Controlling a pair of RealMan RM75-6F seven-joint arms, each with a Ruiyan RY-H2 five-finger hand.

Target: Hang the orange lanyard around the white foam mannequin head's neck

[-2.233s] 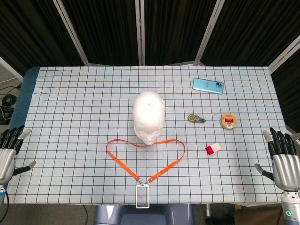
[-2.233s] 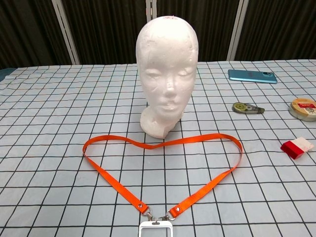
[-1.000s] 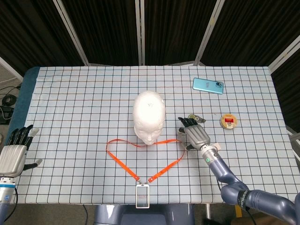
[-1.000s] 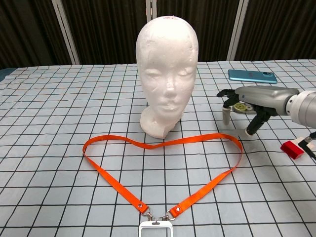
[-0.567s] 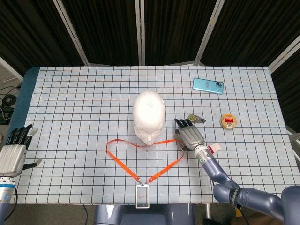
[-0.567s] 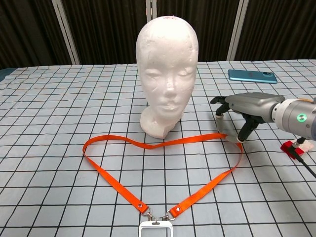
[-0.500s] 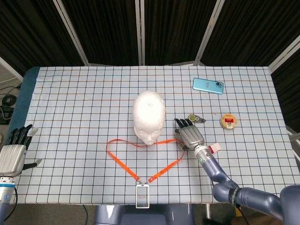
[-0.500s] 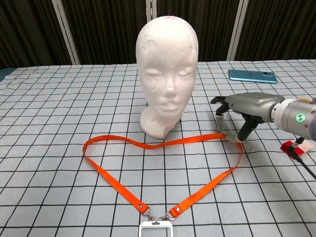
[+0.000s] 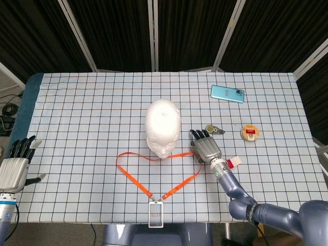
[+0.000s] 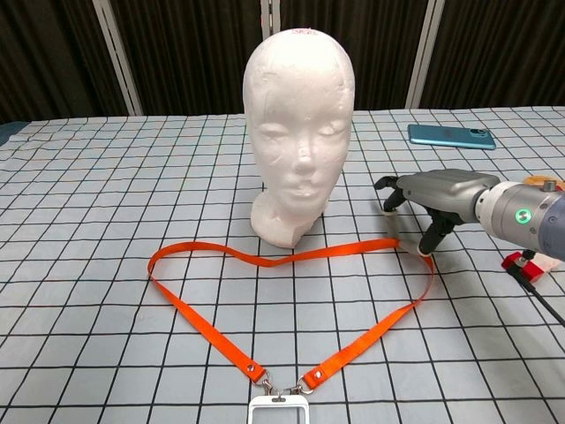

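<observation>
The orange lanyard lay flat on the bench in a heart-shaped loop before the white foam mannequin head; it looked limp, light and thin, best pinched at its upper corners. The right hand arched over the right corner, fingertips spread, apparently touching the strap, gripping nothing. The left hand hovered spread beside the bench edge.
</observation>
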